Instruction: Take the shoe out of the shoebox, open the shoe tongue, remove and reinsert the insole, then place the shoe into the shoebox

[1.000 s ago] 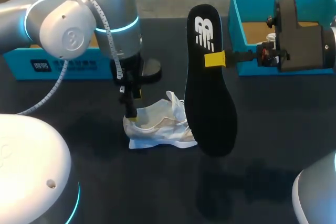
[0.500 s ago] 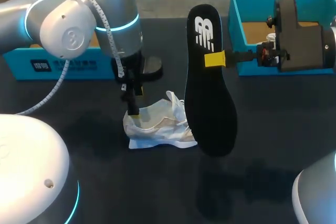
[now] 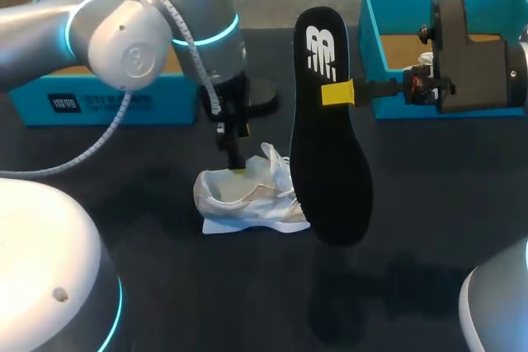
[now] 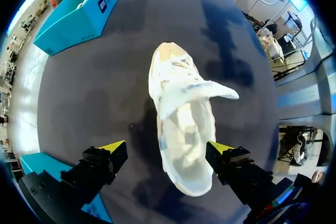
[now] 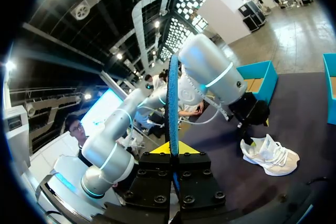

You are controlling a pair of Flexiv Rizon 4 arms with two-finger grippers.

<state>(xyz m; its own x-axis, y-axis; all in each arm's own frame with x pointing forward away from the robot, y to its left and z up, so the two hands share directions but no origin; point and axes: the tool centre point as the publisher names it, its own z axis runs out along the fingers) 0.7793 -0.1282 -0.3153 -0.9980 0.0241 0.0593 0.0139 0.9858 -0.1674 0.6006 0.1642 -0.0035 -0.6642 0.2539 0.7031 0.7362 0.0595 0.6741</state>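
The white shoe point(image 3: 247, 197) stands on its sole around the middle of the dark table point(image 3: 124, 228), a little toward the left edge, with its mouth open and the tongue point(image 4: 210, 91) pulled up and flopped to one side. The left gripper point(image 3: 235, 164) comes straight down over the heel end with its claw spread wide. In the left wrist view the shoe point(image 4: 184, 129) lies under and between the two yellow tips, with one tip close against its side and the other standing apart from it. Whether either tip touches the shoe can't be made out. Just beside the shoe, on the side toward the right edge, the black insole point(image 3: 330, 138) hangs upright in the air, its lower end in front of the toe. The right gripper point(image 3: 338, 92) pinches its edge partway down from the top. The right wrist view shows it edge-on, clamped between the fingers. A teal box point(image 3: 388, 55) sits at the far right corner, behind that gripper. A second teal box point(image 3: 107, 100) sits along the far edge at the left, behind the left arm.
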